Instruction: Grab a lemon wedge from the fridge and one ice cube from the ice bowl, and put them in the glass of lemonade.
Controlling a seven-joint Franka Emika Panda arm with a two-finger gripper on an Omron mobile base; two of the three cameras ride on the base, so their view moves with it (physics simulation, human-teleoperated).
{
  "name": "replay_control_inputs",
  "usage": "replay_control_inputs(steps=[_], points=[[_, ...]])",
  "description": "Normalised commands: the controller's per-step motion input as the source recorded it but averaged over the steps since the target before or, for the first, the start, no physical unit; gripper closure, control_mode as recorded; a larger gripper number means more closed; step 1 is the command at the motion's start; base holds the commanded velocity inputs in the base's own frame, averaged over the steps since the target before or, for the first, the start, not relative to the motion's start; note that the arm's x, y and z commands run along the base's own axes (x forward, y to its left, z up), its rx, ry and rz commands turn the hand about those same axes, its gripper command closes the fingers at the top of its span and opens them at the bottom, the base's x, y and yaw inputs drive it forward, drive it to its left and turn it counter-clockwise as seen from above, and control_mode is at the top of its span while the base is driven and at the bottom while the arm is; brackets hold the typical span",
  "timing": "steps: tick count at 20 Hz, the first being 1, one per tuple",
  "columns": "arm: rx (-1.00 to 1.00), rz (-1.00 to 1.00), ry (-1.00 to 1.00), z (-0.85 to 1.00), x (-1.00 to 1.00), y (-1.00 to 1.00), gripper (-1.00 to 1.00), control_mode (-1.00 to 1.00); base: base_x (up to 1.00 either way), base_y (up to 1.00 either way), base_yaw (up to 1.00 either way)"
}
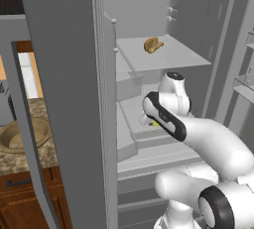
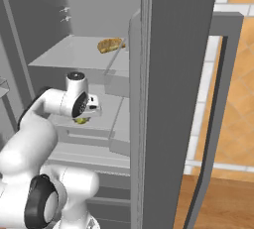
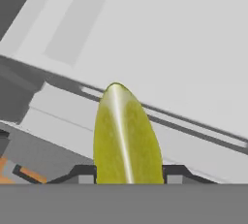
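Note:
The fridge [image 1: 64, 99] stands open, with my arm reaching into its middle shelves. The lemon wedge [image 3: 127, 136], bright yellow and narrow, sits upright between my two dark fingertips [image 3: 85, 174] in the hand view. My gripper [image 3: 128, 174] is shut on it. From the base it shows as a yellow speck [image 1: 155, 123] under the hand [image 2: 81, 120], just above a lower fridge shelf. The ice bowl [image 1: 22, 135], tan-brown and round, rests on the stone counter to the left, partly behind the door handle. The glass of lemonade is out of view.
A tan bread-like lump [image 1: 153, 44] lies on the upper fridge shelf [image 2: 74, 54]. The open fridge doors [image 2: 178, 99] flank my arm on both sides. Wooden cabinets [image 1: 20, 193] run under the counter at the left.

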Motion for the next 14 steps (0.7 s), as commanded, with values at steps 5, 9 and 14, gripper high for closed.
replay_control_inputs(steps=[5, 9, 14], points=[[-0.01, -0.16, 0.07, 0.95, -0.98, -0.22, 1.0, -1.0, 0.0, 0.0, 0.0], [-0.04, -0.17, 0.03, 0.75, -0.95, 0.0, 1.0, -1.0, 0.0, 0.0, 0.0], [-0.01, -0.07, 0.0, 0.47, -1.0, 0.0, 1.0, -1.0, 0.0, 0.0, 0.0]])
